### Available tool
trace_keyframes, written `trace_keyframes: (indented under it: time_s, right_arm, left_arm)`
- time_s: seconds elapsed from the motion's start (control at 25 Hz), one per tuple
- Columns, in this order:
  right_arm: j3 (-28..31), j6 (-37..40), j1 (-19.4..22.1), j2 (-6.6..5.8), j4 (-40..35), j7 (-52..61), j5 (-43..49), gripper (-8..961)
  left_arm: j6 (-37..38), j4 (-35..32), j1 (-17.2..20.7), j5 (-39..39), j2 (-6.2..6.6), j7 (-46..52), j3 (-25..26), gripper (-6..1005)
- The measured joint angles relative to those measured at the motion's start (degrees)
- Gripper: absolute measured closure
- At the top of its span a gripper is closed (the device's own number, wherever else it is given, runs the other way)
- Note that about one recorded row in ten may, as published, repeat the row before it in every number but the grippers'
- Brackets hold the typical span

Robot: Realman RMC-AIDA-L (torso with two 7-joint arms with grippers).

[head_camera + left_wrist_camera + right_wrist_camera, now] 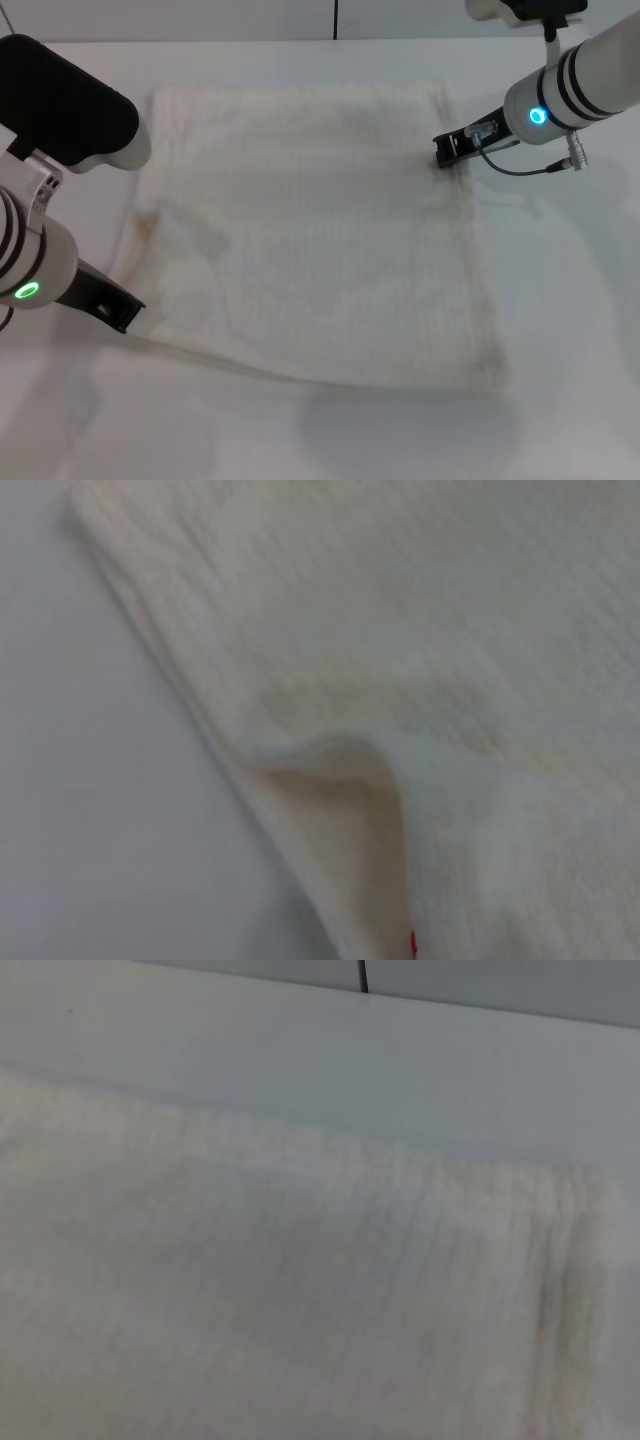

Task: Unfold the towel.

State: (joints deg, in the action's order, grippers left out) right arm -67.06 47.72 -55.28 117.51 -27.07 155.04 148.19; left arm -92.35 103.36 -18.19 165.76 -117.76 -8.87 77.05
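The white ribbed towel (320, 230) lies spread over the middle of the white table, roughly square, with a small wrinkled fold near its left edge (170, 240). My left gripper (120, 310) is low at the towel's near left corner. The left wrist view shows the towel (420, 630) close up, with a raised curl of its hem (330, 755) and a tiny red tag (412, 942). My right gripper (448, 150) is at the towel's right edge near the far right corner. The right wrist view shows that corner of the towel (300, 1310) lying flat.
The white table (570, 300) shows bare around the towel on all sides. A dark seam (362, 975) runs down the back wall beyond the table's far edge. A grey cable (520, 165) hangs from my right wrist.
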Motion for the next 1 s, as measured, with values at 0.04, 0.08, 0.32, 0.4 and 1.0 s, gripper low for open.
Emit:
trace_keyframes:
  time_s: [0.04, 0.08, 0.32, 0.4, 1.0]
  right_arm:
    - [0.0, 0.0, 0.0, 0.0, 0.0, 0.0, 0.0, 913]
    - [0.0, 0.0, 0.0, 0.0, -0.02, 0.0, 0.0, 912]
    - [0.0, 0.03, 0.0, 0.0, -0.07, 0.0, 0.0, 911]
    - [-0.05, 0.06, 0.0, 0.0, -0.09, 0.0, 0.0, 910]
    - [-4.64, 1.99, 6.59, 1.78, -14.9, -2.96, -0.91, 906]
  left_arm:
    - [-0.07, -0.1, 0.01, -0.01, -0.01, 0.17, 0.25, 940]
    - [0.12, -0.24, 0.2, 0.0, -0.01, 0.37, 1.02, 939]
    - [2.47, -0.77, 1.44, 0.01, 0.02, 0.4, 2.12, 934]
    - [3.6, -0.87, 1.99, 0.01, 0.06, 0.4, 2.13, 932]
    - [14.68, 0.45, 3.91, 0.01, 0.72, -1.21, 3.65, 490]
